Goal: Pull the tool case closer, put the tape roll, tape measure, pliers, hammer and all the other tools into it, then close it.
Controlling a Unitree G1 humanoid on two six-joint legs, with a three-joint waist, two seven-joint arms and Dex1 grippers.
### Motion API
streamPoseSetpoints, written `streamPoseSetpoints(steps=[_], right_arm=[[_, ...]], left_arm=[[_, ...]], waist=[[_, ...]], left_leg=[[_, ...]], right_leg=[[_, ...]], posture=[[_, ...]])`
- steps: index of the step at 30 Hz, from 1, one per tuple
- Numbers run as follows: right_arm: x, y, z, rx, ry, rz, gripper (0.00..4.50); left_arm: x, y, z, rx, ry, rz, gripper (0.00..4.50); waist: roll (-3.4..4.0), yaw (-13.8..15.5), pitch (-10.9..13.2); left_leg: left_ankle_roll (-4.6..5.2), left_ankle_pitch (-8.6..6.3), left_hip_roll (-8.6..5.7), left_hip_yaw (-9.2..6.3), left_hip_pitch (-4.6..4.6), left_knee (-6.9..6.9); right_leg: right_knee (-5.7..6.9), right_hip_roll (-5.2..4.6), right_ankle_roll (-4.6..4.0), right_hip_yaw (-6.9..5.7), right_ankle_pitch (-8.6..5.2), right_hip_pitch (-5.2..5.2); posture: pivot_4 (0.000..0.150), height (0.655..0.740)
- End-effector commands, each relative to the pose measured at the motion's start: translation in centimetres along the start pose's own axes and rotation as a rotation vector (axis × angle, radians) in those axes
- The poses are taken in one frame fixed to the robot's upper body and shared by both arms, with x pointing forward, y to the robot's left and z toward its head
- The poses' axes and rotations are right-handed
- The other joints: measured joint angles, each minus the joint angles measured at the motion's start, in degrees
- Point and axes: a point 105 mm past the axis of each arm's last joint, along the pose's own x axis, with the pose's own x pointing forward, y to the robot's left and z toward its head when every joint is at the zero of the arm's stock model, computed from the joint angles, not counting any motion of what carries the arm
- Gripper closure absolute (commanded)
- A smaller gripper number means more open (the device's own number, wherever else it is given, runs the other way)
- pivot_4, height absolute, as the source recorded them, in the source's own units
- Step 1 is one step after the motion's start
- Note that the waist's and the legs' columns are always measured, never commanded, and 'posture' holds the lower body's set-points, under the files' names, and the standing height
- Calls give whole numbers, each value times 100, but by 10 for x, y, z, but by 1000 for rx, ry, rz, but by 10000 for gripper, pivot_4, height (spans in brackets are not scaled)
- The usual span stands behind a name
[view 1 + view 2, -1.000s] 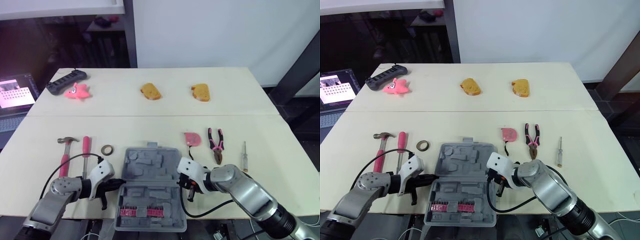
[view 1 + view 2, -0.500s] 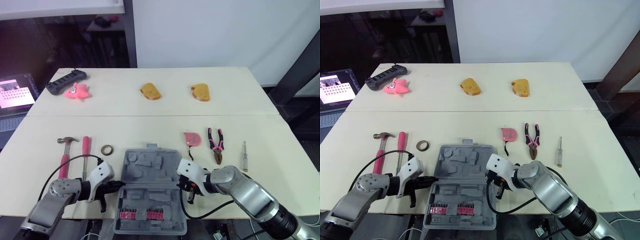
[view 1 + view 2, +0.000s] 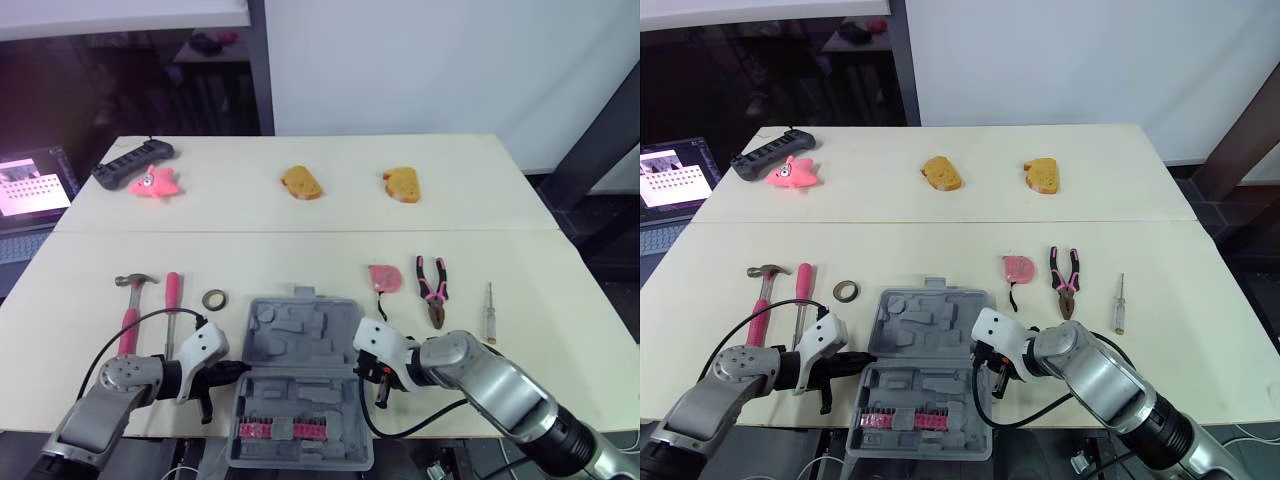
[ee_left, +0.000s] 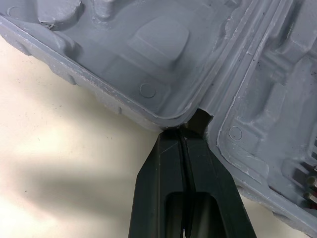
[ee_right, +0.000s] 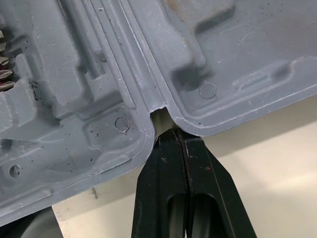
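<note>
An open grey plastic tool case [image 3: 300,340] is flanked at its hinge ends. The left gripper [image 4: 182,135] and right gripper [image 5: 173,135] are clenched there, fingers pressed together.

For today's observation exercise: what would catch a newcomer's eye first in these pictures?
The open grey tool case sits at the table's near edge, with the left gripper and right gripper, both shut, tipped into its hinge notches on either side. Pink-handled tools flank it: hammer on the left, pliers on the right.
</note>
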Motion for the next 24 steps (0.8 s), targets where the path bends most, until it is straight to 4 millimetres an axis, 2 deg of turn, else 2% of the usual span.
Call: streamPoseSetpoints(steps=[1, 10, 14, 19, 23, 24], right_arm=[[-1, 3, -9, 11, 18, 20, 44854], [-24, -21, -31, 54, 29, -64, 44854], [-40, -29, -32, 69, -40, -103, 44854], [-89, -41, -33, 46, -278, -200, 44854], [-136, -57, -65, 97, -366, -333, 44854], [-147, -60, -77, 121, -366, -357, 42472]], left_arm=[[1, -7, -20, -54, 69, -24, 45000], [-24, 12, -30, -73, 101, 62, 45000], [-41, 16, -33, -83, 106, 95, 45000], [-99, 36, -32, -143, 50, 249, 45000], [-165, 59, -36, -220, -12, 448, 45000], [-183, 65, -41, -234, -11, 513, 42443]], waist=[[0, 0, 0], [-4, -14, 3], [-8, -17, 5], [-32, -23, 25], [-59, 15, 43], [-65, 21, 45]], left_leg=[[0, 0, 0, 0, 0, 0], [0, 0, 0, 1, -4, -3], [0, 0, 1, 2, -10, -5], [1, 0, 2, 2, -29, -10], [1, 0, 2, 2, -63, 6], [0, 0, 1, 2, -68, 9]], right_leg=[[0, 0, 0, 0, 0, 0], [-3, 0, -1, 1, -2, -8], [-2, 0, -10, 1, -9, -15], [2, 1, -6, 2, -13, -36], [1, 1, -9, 1, -13, -52], [-1, 1, -10, 0, -13, -51]], posture=[[1500, 7400], [1500, 7400], [1500, 7400], [1500, 7400], [1500, 7400], [1500, 7400]])
